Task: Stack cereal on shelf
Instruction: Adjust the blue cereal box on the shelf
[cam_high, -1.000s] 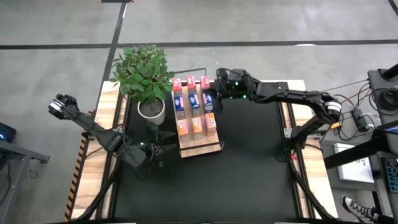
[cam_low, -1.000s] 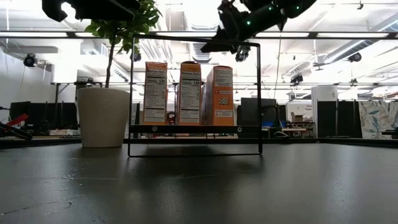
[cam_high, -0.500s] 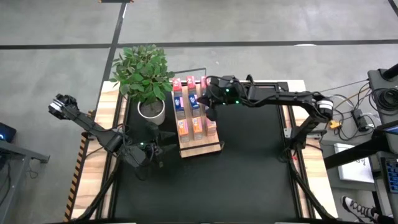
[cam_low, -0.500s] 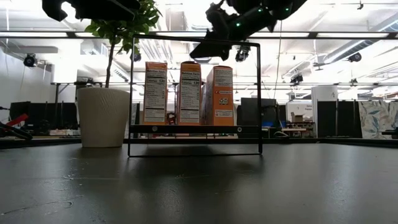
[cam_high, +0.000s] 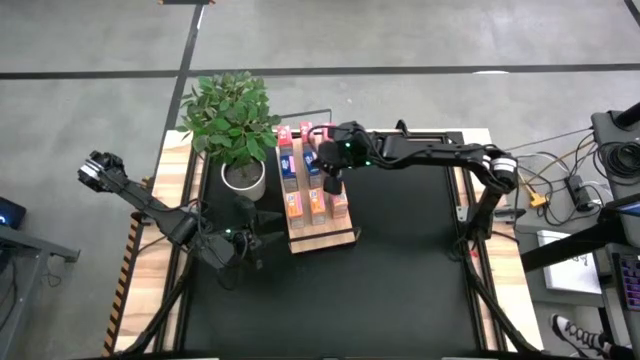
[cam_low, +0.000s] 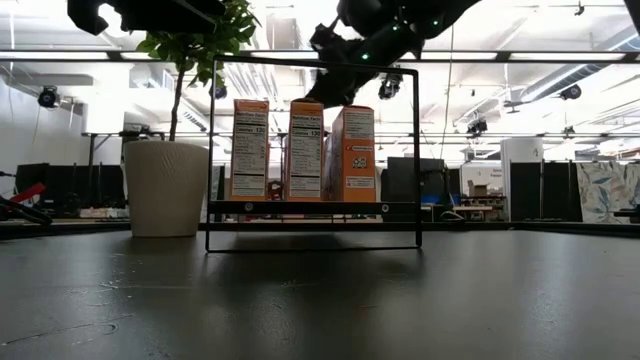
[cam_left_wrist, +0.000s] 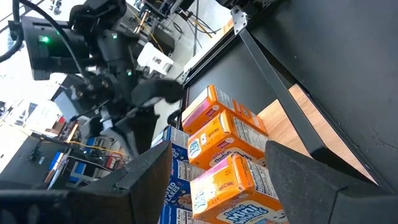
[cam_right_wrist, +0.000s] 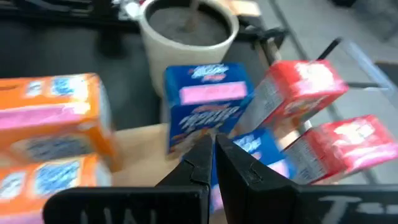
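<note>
Right gripper pinched together, empty, over cereal on shelf; nudge boxes gently, square rows. Left gripper spread apart, waiting beside shelf.

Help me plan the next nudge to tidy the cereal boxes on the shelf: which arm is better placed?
Right. The right tool hangs shut directly over the cereal boxes on the shelf. The left tool waits open beside the shelf's near end, low on the table.
</note>
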